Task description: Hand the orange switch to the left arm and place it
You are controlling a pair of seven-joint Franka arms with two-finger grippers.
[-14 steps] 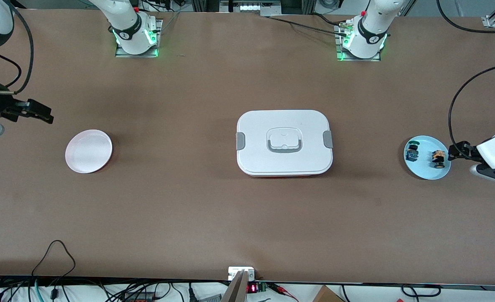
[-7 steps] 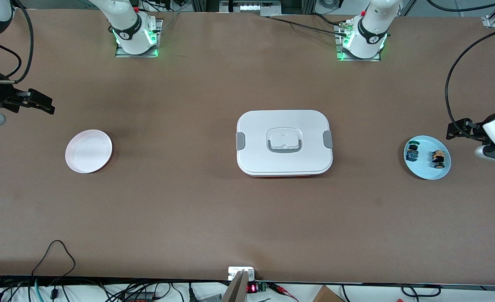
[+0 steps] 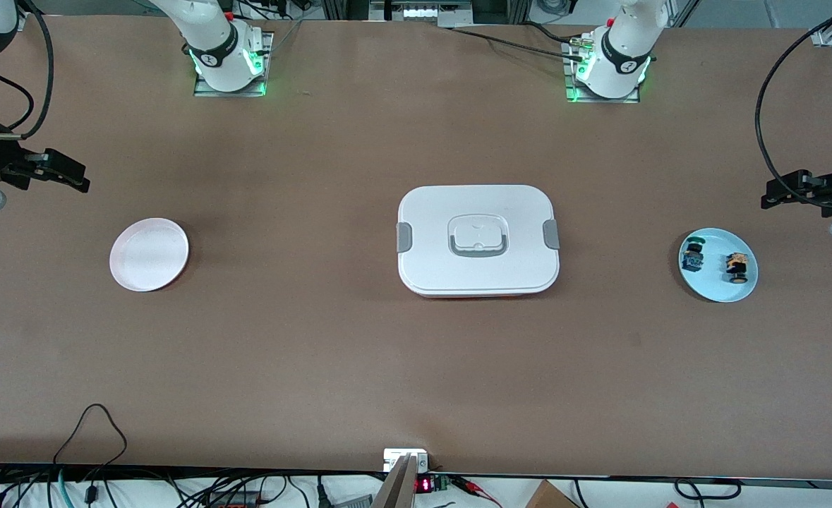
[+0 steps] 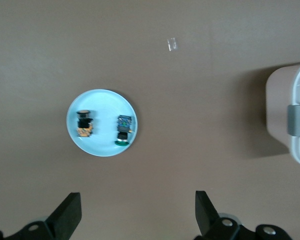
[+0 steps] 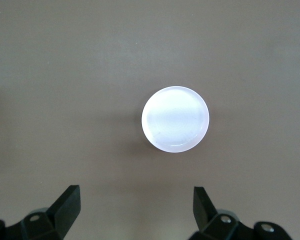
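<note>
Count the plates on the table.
2: a pink plate toward the right arm's end, empty; a blue plate toward the left arm's end, holding two switches.

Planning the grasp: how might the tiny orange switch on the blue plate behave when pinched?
The tiny black-and-orange block-shaped switch looks rigid and probably light. Being small and on its side on the smooth pale-blue round plate, it may tip or slide if nudged.

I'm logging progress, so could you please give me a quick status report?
Left gripper open, high over bare table by blue plate. Right gripper open, by white plate. Orange switch on blue plate, untouched. Box mid-table between plates.
</note>
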